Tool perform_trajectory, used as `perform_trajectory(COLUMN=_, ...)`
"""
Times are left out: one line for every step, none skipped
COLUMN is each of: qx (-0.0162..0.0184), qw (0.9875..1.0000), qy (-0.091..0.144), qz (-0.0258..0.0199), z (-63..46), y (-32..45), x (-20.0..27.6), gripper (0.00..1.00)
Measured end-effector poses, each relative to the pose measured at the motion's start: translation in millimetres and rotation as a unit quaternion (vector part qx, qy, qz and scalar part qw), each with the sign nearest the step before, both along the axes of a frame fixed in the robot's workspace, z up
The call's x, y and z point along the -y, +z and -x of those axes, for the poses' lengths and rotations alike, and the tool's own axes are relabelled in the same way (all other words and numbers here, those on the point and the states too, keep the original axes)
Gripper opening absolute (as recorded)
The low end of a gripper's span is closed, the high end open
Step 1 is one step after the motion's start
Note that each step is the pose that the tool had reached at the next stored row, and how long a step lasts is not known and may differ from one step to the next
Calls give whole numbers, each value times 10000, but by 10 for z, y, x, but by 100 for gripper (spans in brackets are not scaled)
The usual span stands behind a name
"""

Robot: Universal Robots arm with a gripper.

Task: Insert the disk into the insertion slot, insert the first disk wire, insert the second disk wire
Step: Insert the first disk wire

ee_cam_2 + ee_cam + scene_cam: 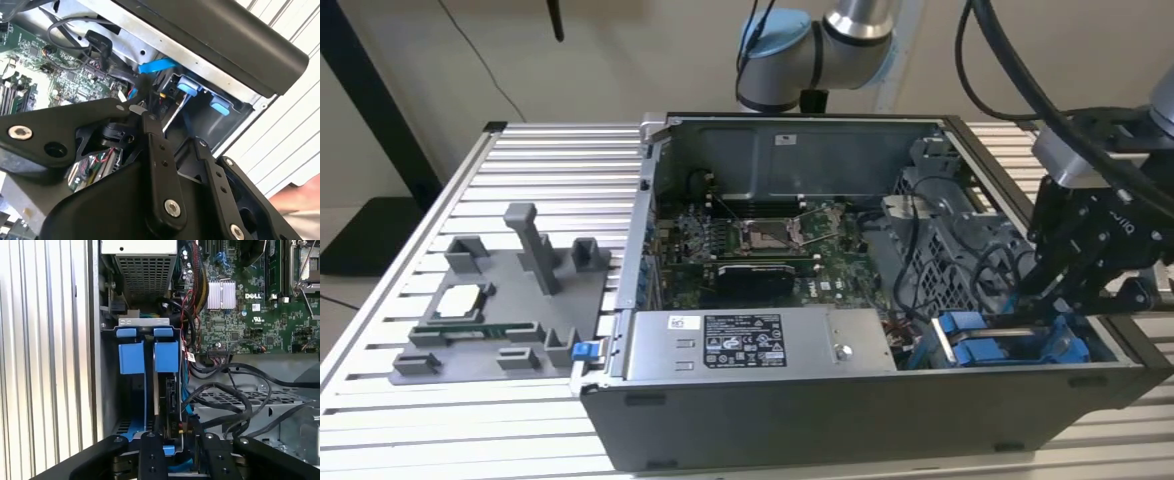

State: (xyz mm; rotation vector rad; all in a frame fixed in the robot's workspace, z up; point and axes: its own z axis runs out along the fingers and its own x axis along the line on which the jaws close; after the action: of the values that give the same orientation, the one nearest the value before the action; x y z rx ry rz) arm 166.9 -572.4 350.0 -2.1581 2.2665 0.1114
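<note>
In the exterior view my black gripper [1031, 305] reaches down into the insertion slot [1062, 352] at the front right corner of the open computer case. The disk [170, 390] stands edge-on inside the slot, its blue carrier tab [166, 355] beside a second blue tab [131, 356]. In both wrist views the gripper [174, 444] [136, 106] has its fingers apart at the disk's end, near a black disk wire connector [176, 426] with red and yellow strands. Black cables [225, 395] lead away from it. A blue flat wire [157, 65] lies close by.
The motherboard [761, 240] fills the case floor. A silver box with a black-and-white label [747, 342] sits at the case's front. On the slatted table [467, 420] at the exterior view's left stands a grey fixture [507, 300] holding small parts. Loose cables [947, 260] crowd the area beside the cage.
</note>
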Motion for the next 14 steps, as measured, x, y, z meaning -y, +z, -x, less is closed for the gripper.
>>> perform_trajectory(qx=-3, qw=10000, qy=0, qz=1, z=0, y=30, x=0, gripper=100)
perform_trajectory(qx=-4, qw=10000, qy=0, qz=7, z=2, y=68, x=-2, gripper=100)
perform_trajectory(qx=-4, qw=10000, qy=1, qz=11, z=2, y=78, x=-4, gripper=100)
perform_trajectory(qx=-5, qw=10000, qy=1, qz=10, z=3, y=80, x=-4, gripper=100)
perform_trajectory(qx=-5, qw=10000, qy=-2, qz=18, z=4, y=80, x=-5, gripper=100)
perform_trajectory(qx=-5, qw=10000, qy=-3, qz=21, z=4, y=80, x=-5, gripper=100)
perform_trajectory(qx=-5, qw=10000, qy=-3, qz=24, z=4, y=82, x=-5, gripper=100)
perform_trajectory(qx=-5, qw=10000, qy=-3, qz=26, z=4, y=82, x=-4, gripper=100)
perform_trajectory(qx=-5, qw=10000, qy=-3, qz=27, z=4, y=81, x=-5, gripper=100)
perform_trajectory(qx=-4, qw=10000, qy=-4, qz=28, z=4, y=81, x=-5, gripper=100)
perform_trajectory(qx=-4, qw=10000, qy=-4, qz=30, z=4, y=81, x=-5, gripper=100)
perform_trajectory(qx=-5, qw=10000, qy=-5, qz=31, z=4, y=81, x=-5, gripper=100)
perform_trajectory(qx=-5, qw=10000, qy=-5, qz=32, z=4, y=82, x=-5, gripper=100)
perform_trajectory(qx=-5, qw=10000, qy=-5, qz=32, z=4, y=82, x=-5, gripper=100)
